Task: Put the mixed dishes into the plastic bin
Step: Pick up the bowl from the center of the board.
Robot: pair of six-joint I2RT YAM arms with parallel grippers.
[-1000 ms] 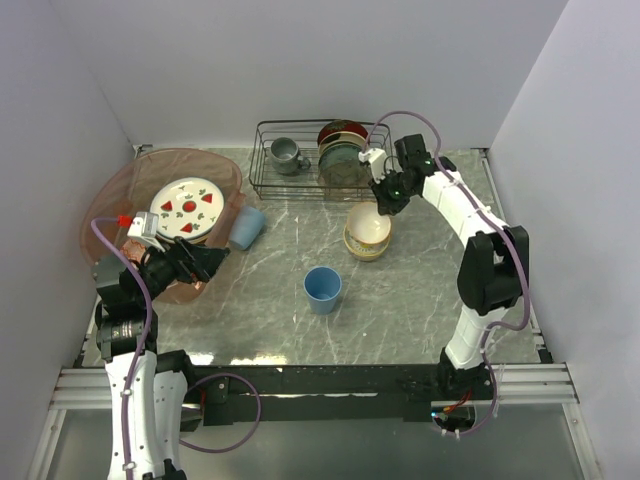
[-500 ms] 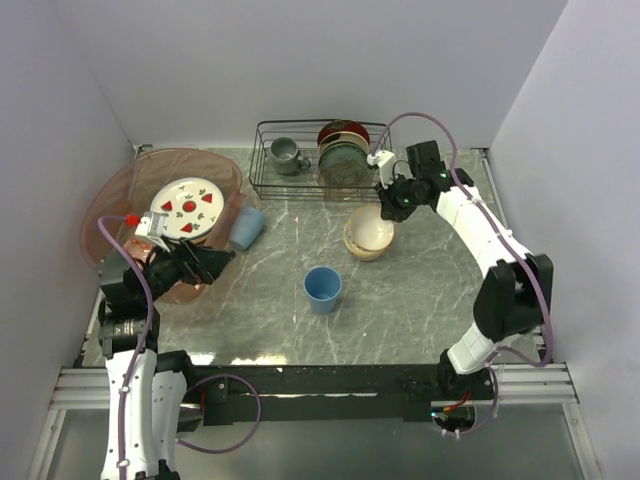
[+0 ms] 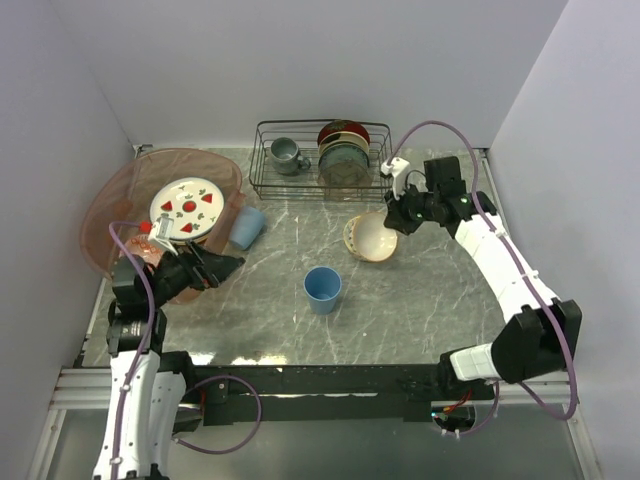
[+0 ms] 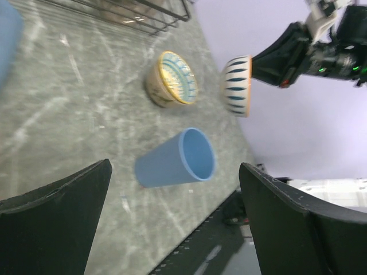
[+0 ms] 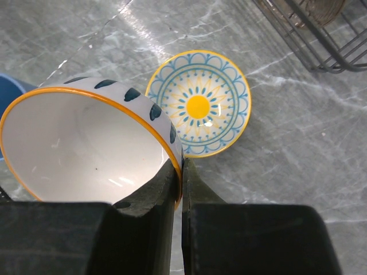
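While the right end effector (image 5: 182, 172) is pinching the slick, breakable-looking bowl (image 5: 86, 149) by its rim, the left end effector (image 3: 228, 266) is gaping open.

The bowl (image 5: 86, 149) in my right hand (image 5: 182, 175) looks glazed, glossy white inside. The tabletop (image 5: 298, 154) is polished grey marble-look. The bin (image 3: 105, 205) is translucent pinkish plastic; the rack (image 3: 305, 182) black wire; the blue cup (image 4: 172, 163) smooth, matt.

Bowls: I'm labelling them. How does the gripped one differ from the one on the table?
The gripped bowl is plain white inside, dark-marked outside; the table bowl is patterned blue and yellow inside. The gripped bowl hangs tilted in the right gripper; the table bowl sits upright, free. Both have orange-yellow rims.
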